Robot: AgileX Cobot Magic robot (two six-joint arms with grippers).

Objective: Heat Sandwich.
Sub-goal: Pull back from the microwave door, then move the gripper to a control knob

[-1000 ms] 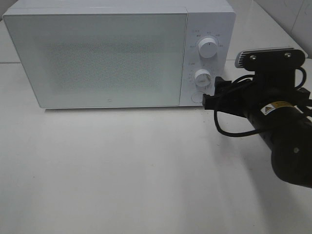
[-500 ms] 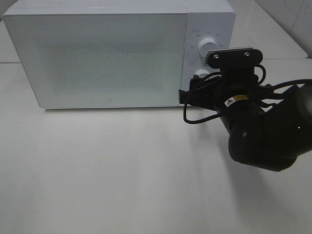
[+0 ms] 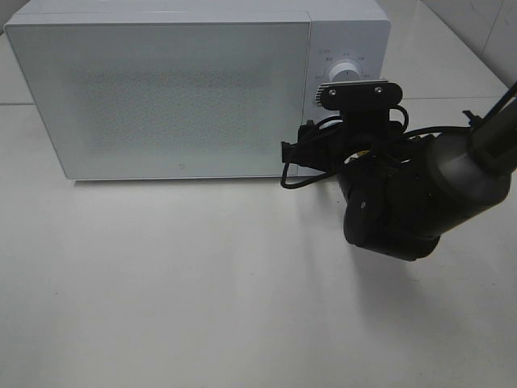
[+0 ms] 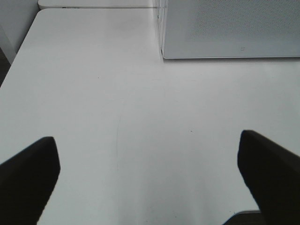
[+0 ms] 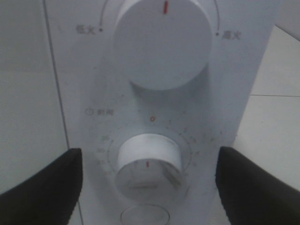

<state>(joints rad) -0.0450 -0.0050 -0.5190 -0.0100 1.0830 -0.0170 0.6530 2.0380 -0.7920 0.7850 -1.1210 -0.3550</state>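
Step in hand, by judgement: setting the heating time. The microwave [image 3: 343, 32] stands on the worktop [image 3: 161, 283] with its door [image 3: 170, 97] closed. The sandwich is in no view; it is presumably behind the frosted door, which cannot be confirmed. The right end effector [image 5: 149, 187] faces the control panel, jaws spread wide to either side of the timer knob [image 5: 147, 161], holding nothing. The left end effector [image 4: 150, 173] hangs fully open over bare worktop near the microwave's corner, empty. The next move calls for closing squarely on the timer knob and turning it. Legible writing: "低火" [image 5: 88, 30] and "高火" [image 5: 232, 34] flank the power knob [image 5: 161, 42]; "时间" [image 5: 104, 112] and a red "0" [image 5: 152, 119] sit by the timer scale. No brand name is readable.
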